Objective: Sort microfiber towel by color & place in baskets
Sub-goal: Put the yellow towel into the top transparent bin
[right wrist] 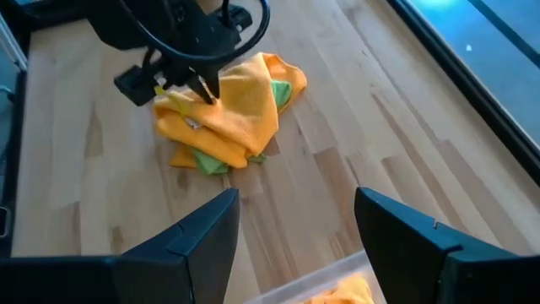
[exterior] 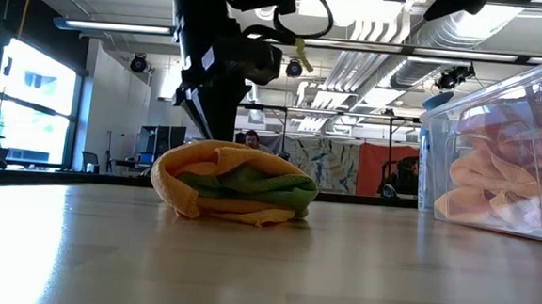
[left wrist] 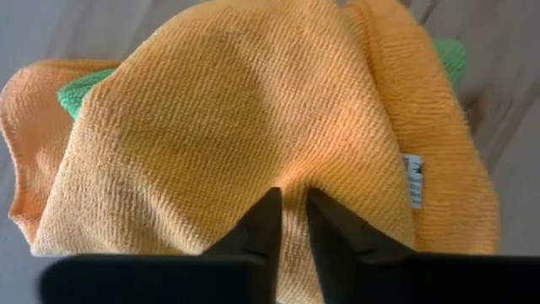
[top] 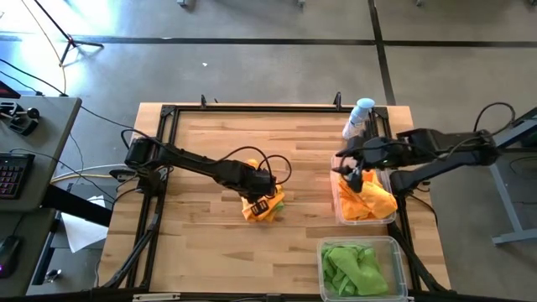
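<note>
Mid-counter (top: 201, 243), my left gripper (left wrist: 288, 221) sits directly atop the orange-and-green towel heap (top: 263, 204), fingers nearly closed, seemingly pinching an orange fold, while my right gripper (right wrist: 295, 221), spread and empty, hovers over the orange basket (top: 339, 211).

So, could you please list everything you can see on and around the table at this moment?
Orange microfiber towels in a heap: several, orange, table centre.
Green microfiber towel: at least one, lime, tucked within that heap.
Clear plastic basket: one, holds orange towels, right edge.
Second clear plastic basket: one, holds green towels, front right corner.
White-and-blue spray bottle: one, back right.
Wooden table: one, light wood.
Left gripper: pinched shut on the top orange towel.
Right gripper: open, above the orange basket.
</note>
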Robot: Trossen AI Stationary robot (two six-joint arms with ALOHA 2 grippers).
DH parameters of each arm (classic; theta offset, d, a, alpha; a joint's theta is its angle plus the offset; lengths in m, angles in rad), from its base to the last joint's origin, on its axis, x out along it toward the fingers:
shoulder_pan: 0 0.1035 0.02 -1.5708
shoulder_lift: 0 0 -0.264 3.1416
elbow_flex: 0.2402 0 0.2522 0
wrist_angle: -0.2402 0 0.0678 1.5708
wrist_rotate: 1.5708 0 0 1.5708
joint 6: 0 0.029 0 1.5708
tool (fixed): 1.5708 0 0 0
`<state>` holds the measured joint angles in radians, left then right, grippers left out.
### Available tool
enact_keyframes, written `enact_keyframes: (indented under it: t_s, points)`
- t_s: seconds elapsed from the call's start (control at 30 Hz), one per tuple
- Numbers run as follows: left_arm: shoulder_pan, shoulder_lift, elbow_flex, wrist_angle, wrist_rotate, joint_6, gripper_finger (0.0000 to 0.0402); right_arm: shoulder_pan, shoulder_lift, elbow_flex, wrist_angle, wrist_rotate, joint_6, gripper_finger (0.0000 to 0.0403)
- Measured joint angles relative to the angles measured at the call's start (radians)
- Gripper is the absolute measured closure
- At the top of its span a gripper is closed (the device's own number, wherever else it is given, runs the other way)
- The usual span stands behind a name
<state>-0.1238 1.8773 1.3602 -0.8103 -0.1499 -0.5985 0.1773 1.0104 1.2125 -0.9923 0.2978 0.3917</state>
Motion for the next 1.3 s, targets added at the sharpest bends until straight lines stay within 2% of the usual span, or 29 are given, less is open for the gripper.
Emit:
enact_keyframes:
  t_s: [0.07,0.13,0.4,0.53,0.73,0.9,1.03,1.3]
  points:
    - [0.001,-0.001,0.0,0.002,0.007,0.01,0.0386,0.0,0.036,0.0,0.011,-0.001,0.0,0.0171]
    - [0.006,-0.001,0.0,0.001,0.011,0.017,0.0395,0.0,0.074,0.0,0.016,-0.009,-0.008,0.0171]
    - [0.0,-0.02,0.0,-0.001,0.029,0.022,0.0401,0.0,0.167,0.0,0.052,-0.019,-0.086,0.0171]
    - [-0.009,-0.034,0.001,0.001,0.027,-0.008,0.0401,0.0,0.167,0.0,0.064,-0.019,-0.083,0.0171]
    - [-0.008,-0.076,0.002,0.02,0.138,-0.017,0.0401,0.0,0.16,0.0,0.067,-0.019,-0.079,0.0171]
    - [-0.011,-0.076,0.002,0.029,0.12,-0.048,0.04,0.0,0.16,0.0,0.083,-0.02,-0.079,0.0171]
    - [-0.011,-0.067,0.002,0.031,0.118,-0.047,0.0382,0.0,0.16,0.0,0.084,-0.02,-0.079,0.0171]
    - [-0.008,-0.062,0.002,0.062,0.088,-0.059,0.03,0.0,0.16,0.0,0.084,-0.02,-0.078,0.0171]
